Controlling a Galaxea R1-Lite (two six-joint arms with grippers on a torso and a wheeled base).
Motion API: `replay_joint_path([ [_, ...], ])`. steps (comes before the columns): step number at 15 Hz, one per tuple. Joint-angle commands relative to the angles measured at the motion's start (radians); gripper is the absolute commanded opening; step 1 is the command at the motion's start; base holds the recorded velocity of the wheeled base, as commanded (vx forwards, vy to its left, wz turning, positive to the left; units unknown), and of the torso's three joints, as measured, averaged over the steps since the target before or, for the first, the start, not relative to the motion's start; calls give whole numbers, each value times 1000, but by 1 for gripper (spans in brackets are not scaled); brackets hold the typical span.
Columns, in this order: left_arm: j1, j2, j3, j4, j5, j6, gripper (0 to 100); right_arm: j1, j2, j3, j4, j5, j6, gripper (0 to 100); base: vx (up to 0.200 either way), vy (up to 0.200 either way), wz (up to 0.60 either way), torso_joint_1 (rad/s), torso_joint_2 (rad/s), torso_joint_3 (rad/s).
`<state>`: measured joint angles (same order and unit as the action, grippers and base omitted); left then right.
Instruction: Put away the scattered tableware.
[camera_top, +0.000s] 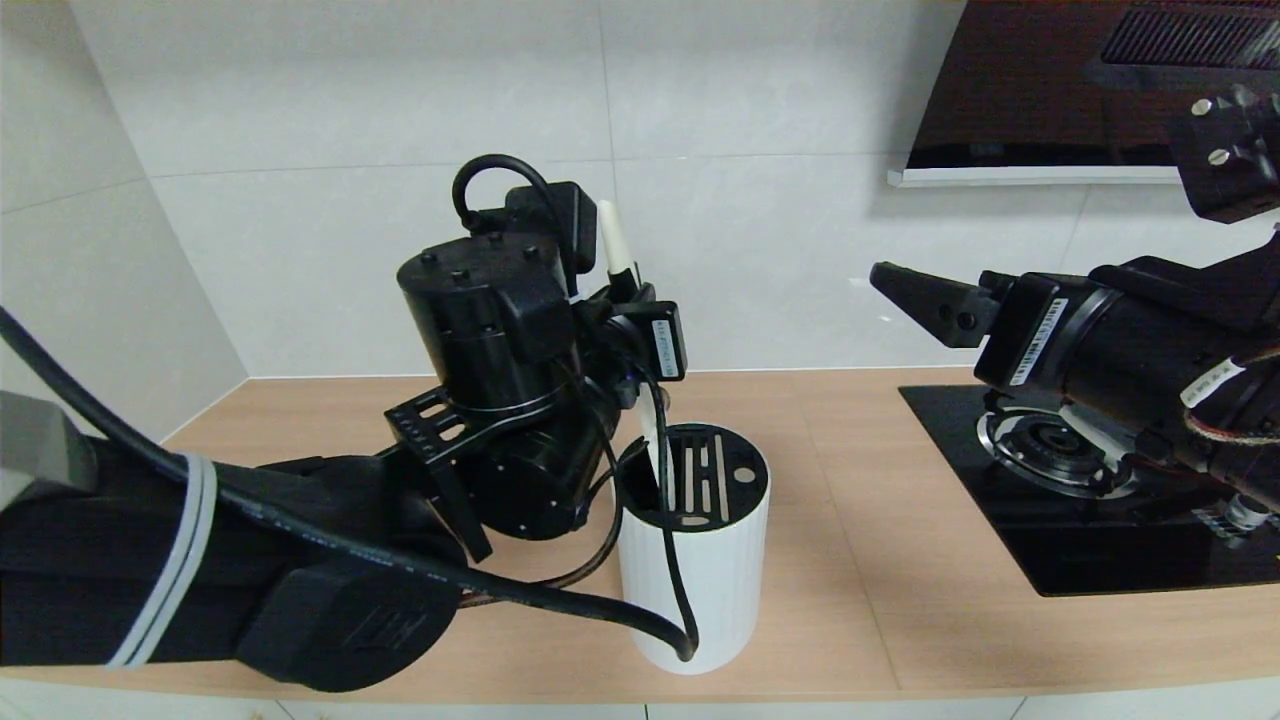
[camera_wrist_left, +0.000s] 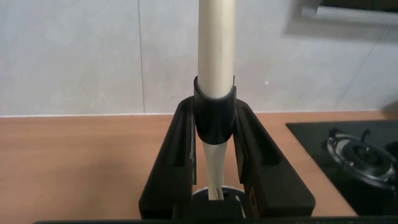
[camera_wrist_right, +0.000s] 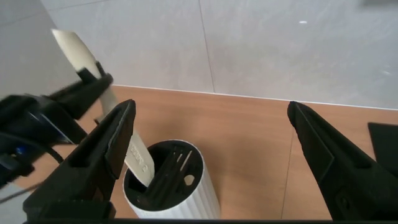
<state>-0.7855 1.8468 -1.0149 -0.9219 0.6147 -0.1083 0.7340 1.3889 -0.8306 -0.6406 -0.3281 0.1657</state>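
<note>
One cream-coloured utensil (camera_top: 614, 238) is what this moment turns on. Just left of centre in the head view, the left gripper (camera_top: 630, 288) sits above a white holder, its fingers pressed together on the utensil's shaft. The left wrist view shows the pinch plainly: a dark clamp wraps the pale shaft (camera_wrist_left: 216, 43), which stands upright, its upper end rising toward the wall tiles.

Below the pinch the utensil runs down to the holder (camera_top: 700, 560), a ribbed white cylinder with a black slotted top, standing low in the middle of the frame on the wooden surface (camera_top: 880, 600). From the right wrist view the lower end appears to sit already inside the open gap at the holder's rim (camera_wrist_right: 177, 193), beside the slots. How deep it reaches I cannot tell.

Further right, the right gripper (camera_top: 900, 290) hangs in the air with nothing in it, well apart from the holder and pointing toward it. Its fingers (camera_wrist_right: 118, 143) are spread wide. Beneath that arm, at the right edge, lies a black stove (camera_top: 1060, 450) with one burner, and a dark hood (camera_top: 1050, 90) fills the upper right corner.

As I judge it, this piece is nearly stowed: what is left is to lower it fully and let go. Whether more tableware waits elsewhere, these pictures cannot settle.
</note>
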Motion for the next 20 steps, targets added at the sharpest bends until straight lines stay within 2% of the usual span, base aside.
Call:
replay_joint_path([
  [1, -1, 23, 16, 2, 0, -1, 0, 1, 2, 1, -1, -2, 0, 100, 0, 0, 0, 0, 0, 0],
  [7, -26, 98, 47, 0, 4, -7, 0, 1, 4, 2, 1, 0, 0, 100, 0, 0, 0, 0, 0, 0],
  [11, -26, 143, 55, -2, 45, -10, 0, 1, 5, 5, 1, 0, 0, 100, 0, 0, 0, 0, 0, 0],
  [20, -37, 147, 88, -3, 42, -16, 0, 1, 4, 10, 1, 12, 0, 100, 0, 0, 0, 0, 0, 0],
])
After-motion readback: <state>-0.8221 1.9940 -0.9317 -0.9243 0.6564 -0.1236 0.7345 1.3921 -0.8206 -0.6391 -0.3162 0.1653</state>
